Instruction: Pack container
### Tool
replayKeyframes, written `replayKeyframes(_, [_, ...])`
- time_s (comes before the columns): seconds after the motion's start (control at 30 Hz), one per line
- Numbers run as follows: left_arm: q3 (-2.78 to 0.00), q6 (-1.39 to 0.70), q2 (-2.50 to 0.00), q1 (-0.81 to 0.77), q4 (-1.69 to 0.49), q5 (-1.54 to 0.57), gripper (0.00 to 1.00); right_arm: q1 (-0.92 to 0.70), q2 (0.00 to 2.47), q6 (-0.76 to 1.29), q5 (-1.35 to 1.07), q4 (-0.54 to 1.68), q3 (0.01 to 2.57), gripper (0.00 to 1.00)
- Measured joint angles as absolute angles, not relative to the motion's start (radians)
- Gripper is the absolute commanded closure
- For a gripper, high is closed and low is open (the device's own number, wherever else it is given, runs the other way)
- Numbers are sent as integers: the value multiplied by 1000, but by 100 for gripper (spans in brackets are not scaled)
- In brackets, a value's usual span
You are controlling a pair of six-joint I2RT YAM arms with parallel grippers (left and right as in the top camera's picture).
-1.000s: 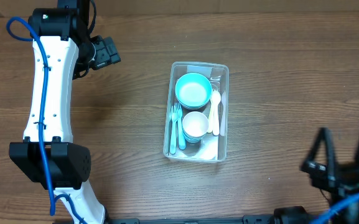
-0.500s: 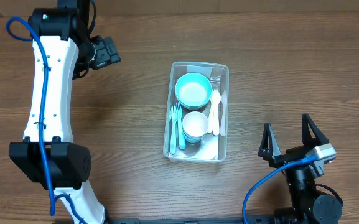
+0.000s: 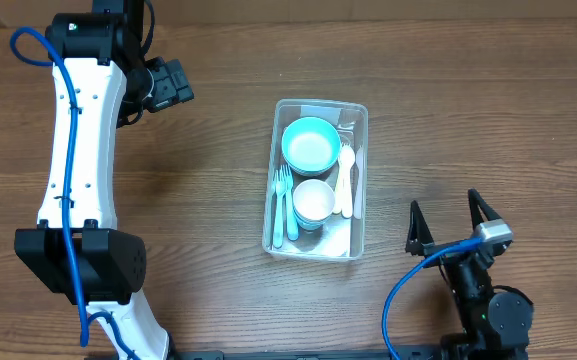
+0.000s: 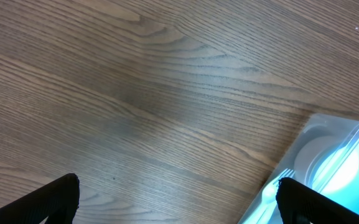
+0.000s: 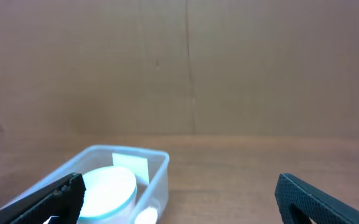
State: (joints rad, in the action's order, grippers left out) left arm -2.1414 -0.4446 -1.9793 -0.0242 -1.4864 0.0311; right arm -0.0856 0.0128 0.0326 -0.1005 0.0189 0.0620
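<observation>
Container [image 3: 318, 103], seemingly fully packed, lies well apart from left gripper [image 4: 178, 200] and right gripper [image 3: 446, 222], fingers spread and empty; next, likely just parking.

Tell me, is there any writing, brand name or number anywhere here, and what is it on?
No text can be read in any view.
Container: a pale patch on its wall may be a label, but it is too blurred to read.
Teal bowl, white bowl, white arm, table: no lettering shows.
</observation>
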Motion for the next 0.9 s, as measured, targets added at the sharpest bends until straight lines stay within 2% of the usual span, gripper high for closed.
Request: replayKeyframes(0.9, [-2141, -445, -1979, -24, -1486, 31, 0, -86, 13, 29, -69, 83, 18, 0])
